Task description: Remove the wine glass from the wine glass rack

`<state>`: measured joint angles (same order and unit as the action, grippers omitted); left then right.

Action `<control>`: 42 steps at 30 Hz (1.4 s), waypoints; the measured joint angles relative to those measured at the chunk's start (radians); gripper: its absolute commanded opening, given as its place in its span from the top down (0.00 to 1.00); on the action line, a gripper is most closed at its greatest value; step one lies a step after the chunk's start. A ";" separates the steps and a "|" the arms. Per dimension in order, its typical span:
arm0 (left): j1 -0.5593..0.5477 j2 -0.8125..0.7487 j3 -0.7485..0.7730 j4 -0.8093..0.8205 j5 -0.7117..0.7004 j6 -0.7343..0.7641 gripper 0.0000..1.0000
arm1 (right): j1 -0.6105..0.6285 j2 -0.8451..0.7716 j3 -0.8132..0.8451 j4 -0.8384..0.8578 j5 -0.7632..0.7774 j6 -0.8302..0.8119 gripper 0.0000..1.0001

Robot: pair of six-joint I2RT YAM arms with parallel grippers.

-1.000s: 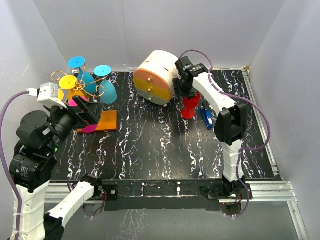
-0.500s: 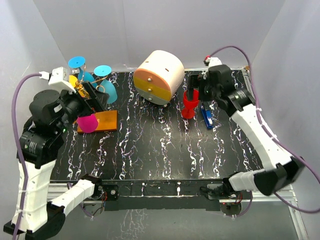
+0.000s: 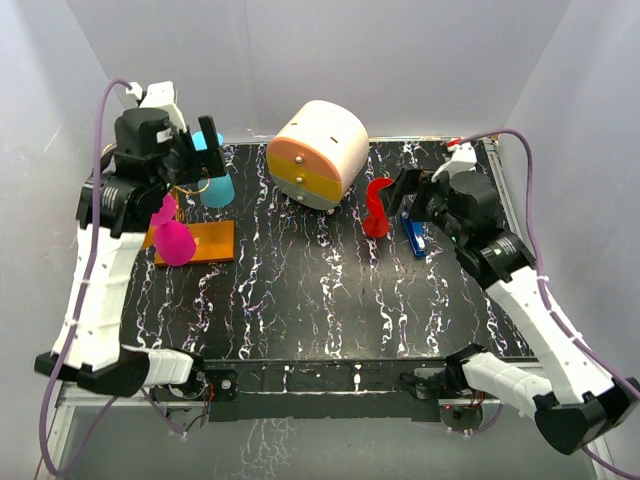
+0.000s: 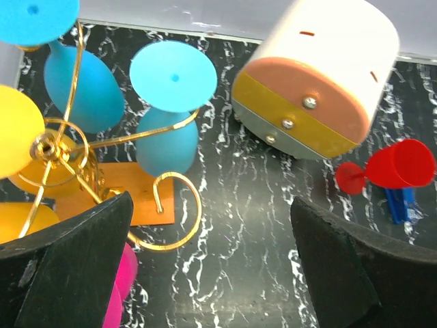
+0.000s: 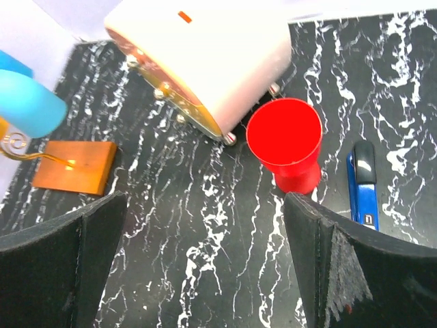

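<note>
Left fingers (image 4: 68,270) gape empty above the wine glass rack (image 4: 51,145). Right fingers (image 5: 61,266), spread wide too, hover over the red glass (image 5: 285,133).

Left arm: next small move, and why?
Probably ease the left gripper forward to bracket the nearer blue wine glass, jaws open. It is open and empty, that glass hangs on the wine glass rack just ahead of it, and the right gripper sits open far off by the red glass.
</note>
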<state>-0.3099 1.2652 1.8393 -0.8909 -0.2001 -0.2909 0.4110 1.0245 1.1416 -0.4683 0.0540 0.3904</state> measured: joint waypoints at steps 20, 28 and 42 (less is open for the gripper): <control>0.001 0.449 0.272 -0.069 -0.213 0.126 0.01 | 0.000 -0.100 -0.045 0.078 -0.052 -0.058 0.02; 0.008 0.452 0.272 -0.028 -0.237 0.135 0.01 | 0.000 -0.100 -0.045 0.077 -0.045 -0.070 0.02; 0.054 0.499 0.312 -0.021 -0.219 0.142 0.01 | 0.000 -0.100 -0.053 0.079 -0.041 -0.073 0.02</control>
<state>-0.2558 1.7645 2.1517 -0.9119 -0.4187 -0.1490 0.4110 0.9245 1.0885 -0.3893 0.0128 0.3176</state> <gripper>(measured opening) 0.986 0.983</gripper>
